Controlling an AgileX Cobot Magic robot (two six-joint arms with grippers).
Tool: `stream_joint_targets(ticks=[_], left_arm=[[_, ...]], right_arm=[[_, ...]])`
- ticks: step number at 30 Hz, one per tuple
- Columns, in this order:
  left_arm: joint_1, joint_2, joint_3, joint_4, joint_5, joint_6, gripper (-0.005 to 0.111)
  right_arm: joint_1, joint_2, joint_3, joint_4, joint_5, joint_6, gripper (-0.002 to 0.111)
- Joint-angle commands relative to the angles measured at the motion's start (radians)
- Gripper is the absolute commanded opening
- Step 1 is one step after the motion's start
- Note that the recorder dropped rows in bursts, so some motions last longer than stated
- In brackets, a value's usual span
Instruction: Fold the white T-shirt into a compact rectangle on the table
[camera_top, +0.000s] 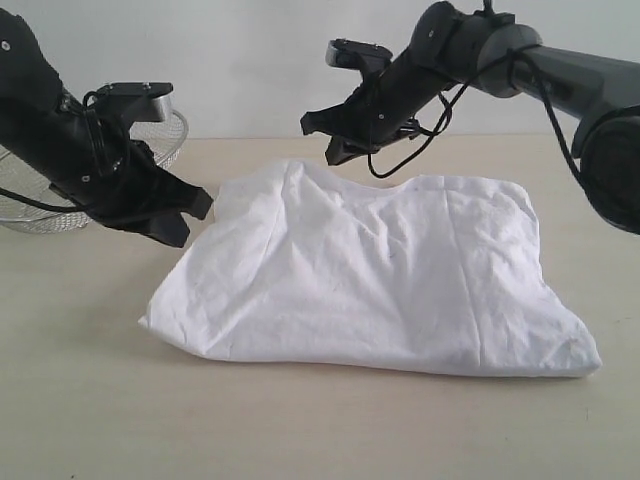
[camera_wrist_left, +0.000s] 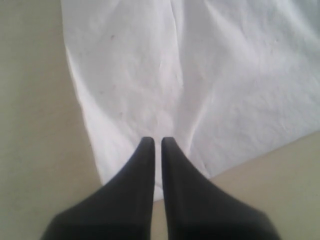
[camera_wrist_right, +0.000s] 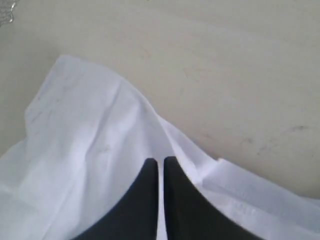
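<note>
- We count one shirt (camera_top: 380, 270), one basket (camera_top: 25, 205) and two arms, each ending in a single end effector.
- The worktop (camera_top: 100, 420) is a broad, pale beige, matte surface. It runs back to a plain light wall (camera_top: 250, 60), which is all of the room that shows.
- The shirt lies flat on the worktop near the middle. It is bunched into a puffy, creased shape that is roughly rectangular, with its near edge wider than its far edge.
- The basket is round wire mesh. It sits at the far left of the worktop, behind the left arm and apart from the shirt.
- The left end effector (camera_top: 190, 218) is over the shirt's near left corner, well above the worktop, with its tip clear of the cloth.
- In the left wrist view its two fingers (camera_wrist_left: 142, 195) lie side by side with only a sliver between them, so they are closed. They point over that corner of the shirt.
- The right end effector (camera_top: 322, 140) hangs just above the shirt's far edge, left of the middle. Its fingers (camera_wrist_right: 145, 200) are likewise pressed together.
- In the right wrist view they sit over the raised, folded far edge, with bare worktop beyond.
- Neither end effector has any cloth pinched.
</note>
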Motion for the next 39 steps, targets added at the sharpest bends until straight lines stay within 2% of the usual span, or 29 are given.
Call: stream_joint_targets(ticks=[1, 5, 15, 19, 21, 22, 25, 28, 30, 31, 32, 33, 34, 35, 36, 37, 39], left_arm=[[-0.004, -0.021, 0.005, -0.009, 0.007, 0.015, 0.005], [-0.004, -0.050, 0.005, -0.014, 0.019, 0.015, 0.005], [-0.004, -0.084, 0.089, -0.053, 0.053, 0.040, 0.005], [0.000, -0.125, 0.167, -0.246, 0.014, 0.172, 0.005], [0.008, -0.162, 0.218, -0.416, 0.010, 0.291, 0.005], [0.027, -0.197, 0.266, -0.549, 0.021, 0.389, 0.005], [0.069, -0.242, 0.344, -0.622, 0.055, 0.426, 0.005], [0.114, -0.268, 0.439, -0.721, 0.090, 0.441, 0.005], [0.128, -0.296, 0.505, -0.871, 0.093, 0.537, 0.005], [0.128, -0.313, 0.551, -0.965, 0.091, 0.615, 0.005], [0.128, -0.321, 0.574, -1.030, 0.088, 0.640, 0.005], [0.128, -0.330, 0.608, -1.101, 0.101, 0.693, 0.005], [0.128, -0.335, 0.629, -1.147, 0.103, 0.726, 0.005], [0.128, -0.342, 0.659, -1.233, 0.103, 0.767, 0.005], [0.128, -0.347, 0.678, -1.282, 0.106, 0.806, 0.005], [0.128, -0.347, 0.700, -1.352, 0.113, 0.847, 0.005], [0.128, -0.347, 0.719, -1.402, 0.117, 0.887, 0.005]], right_arm=[[-0.038, -0.082, 0.056, -0.008, 0.065, 0.004, 0.000], [-0.067, -0.203, 0.232, -0.002, 0.036, -0.008, 0.000], [-0.111, -0.709, 0.987, 0.069, -0.204, -0.018, 0.000], [-0.127, -0.923, 1.276, 0.095, -0.298, 0.040, 0.000], [-0.152, -1.024, 1.406, 0.126, -0.339, 0.040, 0.000], [-0.198, -1.100, 1.498, 0.155, -0.339, 0.036, 0.000], [-0.284, -1.192, 1.628, 0.227, -0.267, -0.035, 0.000], [-0.337, -1.252, 1.780, 0.390, -0.333, -0.089, 0.000], [-0.337, -1.299, 1.877, 0.628, -0.372, -0.238, 0.008], [-0.337, -1.316, 1.934, 0.789, -0.387, -0.344, 0.019], [-0.337, -1.321, 1.961, 0.853, -0.406, -0.392, 0.028], [-0.337, -1.322, 2.004, 0.922, -0.446, -0.427, 0.045], [-0.337, -1.322, 2.021, 0.942, -0.466, -0.424, 0.056], [-0.337, -1.322, 2.052, 0.986, -0.517, -0.422, 0.072], [-0.337, -1.322, 2.066, 1.013, -0.544, -0.422, 0.077], [-0.337, -1.322, 2.075, 1.077, -0.577, -0.466, 0.078], [-0.337, -1.322, 2.073, 1.164, -0.575, -0.535, 0.078]])
